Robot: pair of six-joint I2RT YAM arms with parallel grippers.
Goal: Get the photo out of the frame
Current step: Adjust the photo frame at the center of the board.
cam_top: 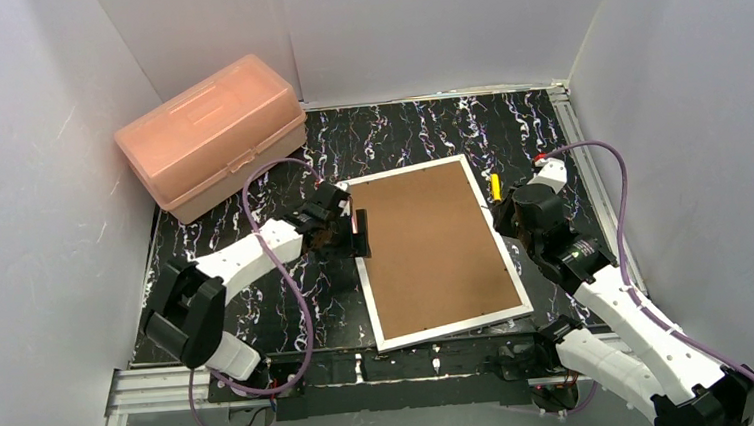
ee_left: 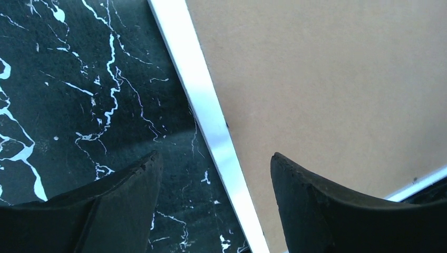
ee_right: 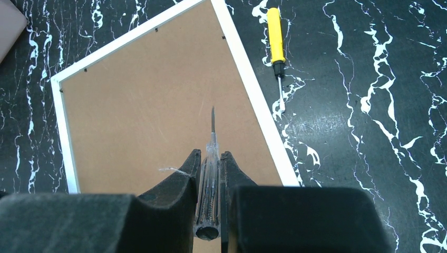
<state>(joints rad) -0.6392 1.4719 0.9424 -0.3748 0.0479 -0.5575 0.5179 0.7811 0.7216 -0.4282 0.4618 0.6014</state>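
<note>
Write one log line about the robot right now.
frame: lying back up | left gripper: open, straddling frame edge | right gripper: shut on screwdriver | photo: hidden

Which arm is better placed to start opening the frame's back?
Right, likely: the right gripper is shut on a clear-handled screwdriver, tip over the frame's brown back. The left gripper is open and empty, straddling the frame's left border, suited to steadying.

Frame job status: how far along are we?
Done: the frame lies face down, brown backing up.
In hand: the right pincer is shut on a clear-handled screwdriver, tip over the backing; the left pincer is open astride the frame's left white edge.
Left: the backing is in place and the photo is not visible, so nothing is out yet.
</note>
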